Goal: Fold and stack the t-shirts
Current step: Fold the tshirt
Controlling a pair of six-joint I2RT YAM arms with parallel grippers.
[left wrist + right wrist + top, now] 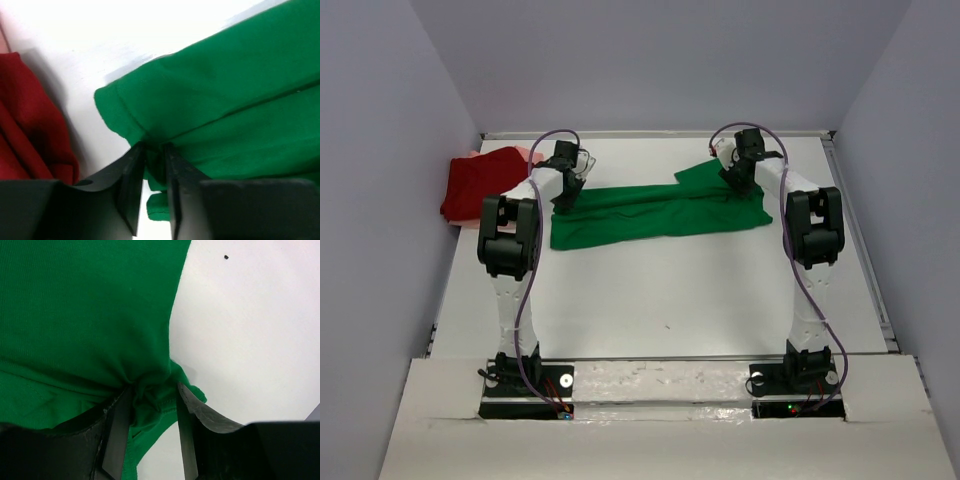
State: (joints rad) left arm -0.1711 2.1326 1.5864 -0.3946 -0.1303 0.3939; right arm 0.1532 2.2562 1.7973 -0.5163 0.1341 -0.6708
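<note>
The bright green t-shirt [660, 212] lies as a long folded band across the far half of the table. My left gripper [565, 196] is down on its left end. In the left wrist view the left gripper [154, 148] has its jaws slightly parted, with a fold of the green t-shirt [225, 100] between them. My right gripper [736, 181] is on the band's right end; in its wrist view the right gripper [154, 389] stands open around a loose bunch of the green t-shirt [90, 310]. The dark red t-shirt [475, 186] lies folded at the far left, over the pale pink t-shirt [527, 153].
The dark red t-shirt [25, 125] lies close to the left of the left gripper. Grey walls enclose the white table [670, 300] on the left, right and back. A raised white ledge [660, 375] runs along the near edge by the arm bases.
</note>
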